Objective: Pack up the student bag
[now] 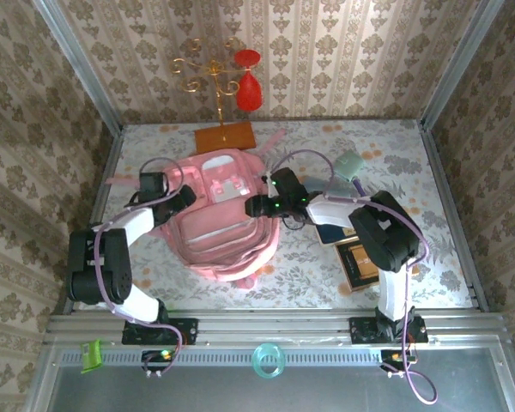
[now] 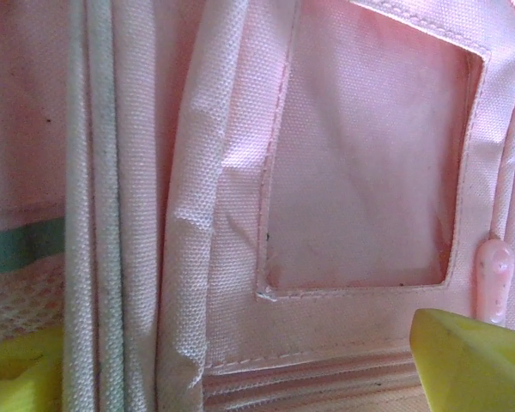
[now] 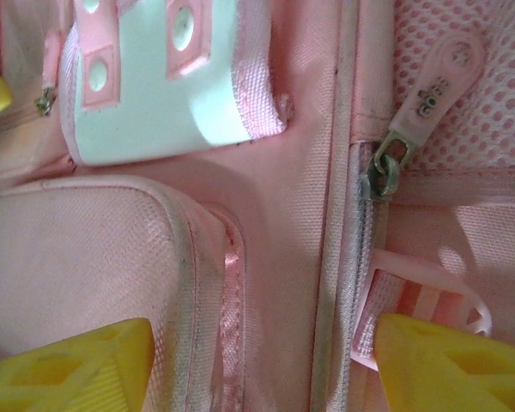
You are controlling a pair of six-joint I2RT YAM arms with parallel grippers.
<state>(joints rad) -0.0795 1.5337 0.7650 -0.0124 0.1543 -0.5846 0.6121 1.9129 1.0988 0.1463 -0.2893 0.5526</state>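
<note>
The student bag [image 1: 223,236], a large soft pink backpack, lies flat in the middle of the table. My left gripper [image 1: 185,196] sits at its upper left side. In the left wrist view the left gripper [image 2: 249,378] is open, with its yellow fingertips [image 2: 472,360] wide apart over the bag's pink fabric [image 2: 360,154] and a zipper seam. My right gripper [image 1: 256,206] is at the bag's upper right edge. Seen from the wrist, the right gripper [image 3: 266,369] is open and straddles a ridge of the bag [image 3: 283,215] beside a zipper with a pink pull [image 3: 433,86].
A gold stand with red ornaments on a wooden base [image 1: 225,136] is behind the bag. To the right lie a pale green item [image 1: 348,163], a dark blue book [image 1: 335,232] and a brown book [image 1: 360,259]. A green ring [image 1: 267,360] rests on the front rail.
</note>
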